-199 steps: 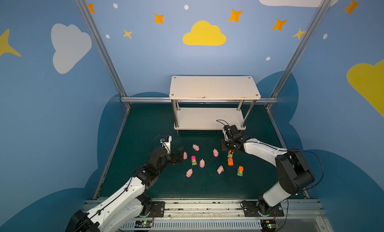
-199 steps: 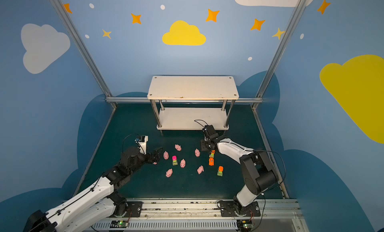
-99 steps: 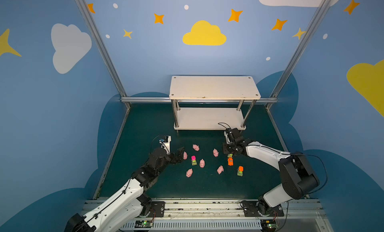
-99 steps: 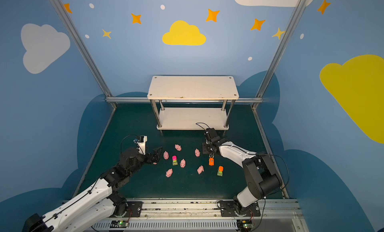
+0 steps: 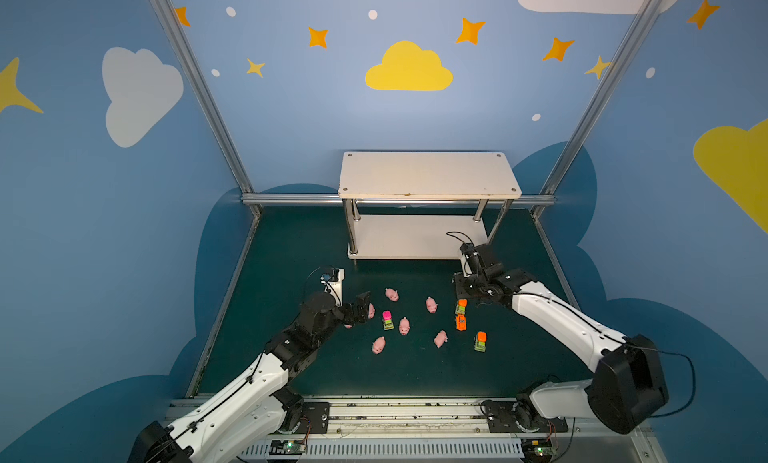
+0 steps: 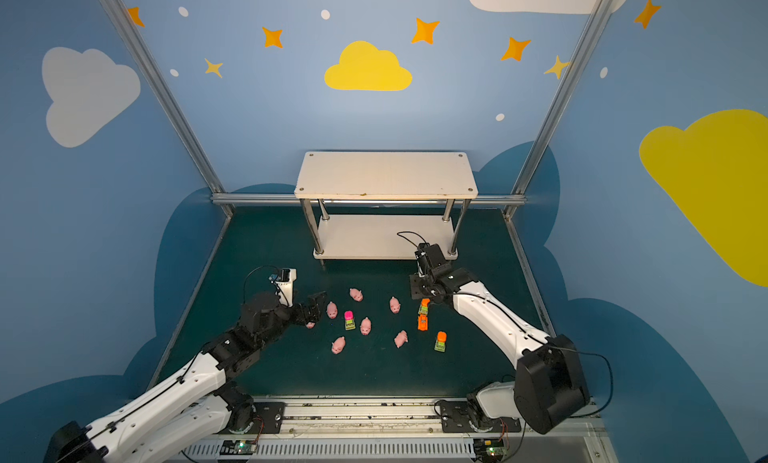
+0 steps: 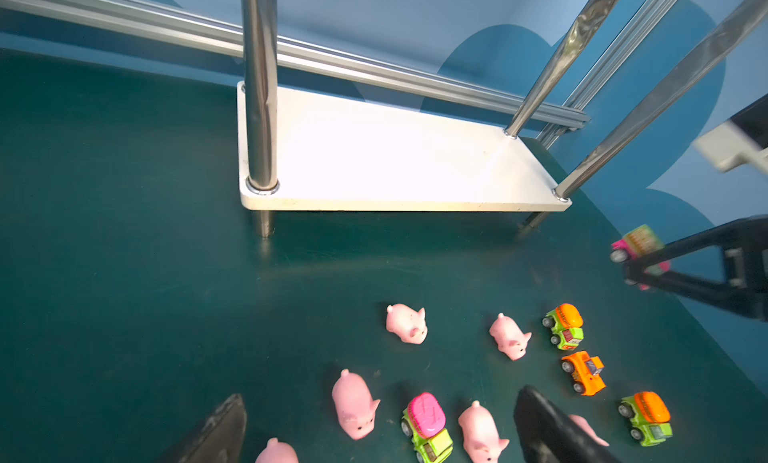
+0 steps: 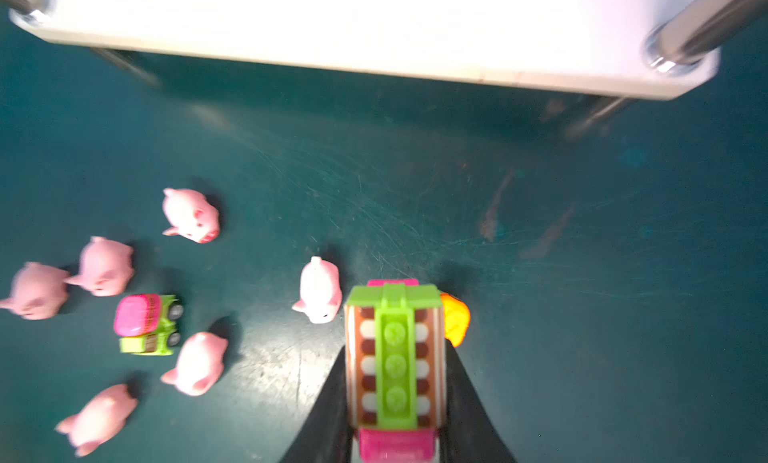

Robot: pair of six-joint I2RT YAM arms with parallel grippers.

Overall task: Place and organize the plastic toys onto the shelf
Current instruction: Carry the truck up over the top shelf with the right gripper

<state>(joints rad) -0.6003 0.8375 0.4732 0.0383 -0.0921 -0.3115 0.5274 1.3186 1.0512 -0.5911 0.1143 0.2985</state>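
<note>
The shelf [image 5: 428, 175] stands at the back of the green mat, its white boards bare in both top views [image 6: 386, 175]. My right gripper [image 5: 462, 289] hovers just before the shelf's lower board [image 8: 374, 24], shut on a pink-and-green toy vehicle [image 8: 395, 357]; the left wrist view shows this vehicle [image 7: 638, 244] lifted off the mat. My left gripper [image 5: 360, 311] is open low over the left pigs, fingers [image 7: 544, 427] astride a pig [image 7: 355, 405] and a pink-topped green truck [image 7: 428, 425]. Several pink pigs [image 5: 404, 326] and four vehicles [image 5: 460, 323] lie scattered on the mat.
Chrome shelf legs [image 7: 259, 87] rise at the lower board's corners. An aluminium rail [image 5: 291, 198] runs behind the shelf, with slanted frame posts [image 5: 195, 87] at both back corners. Bare mat [image 5: 291, 249] lies left of the shelf.
My right gripper, still shut on the vehicle, dipped a little and then rose nearer the shelf's front edge. The left gripper crept slightly forward over the pigs.
</note>
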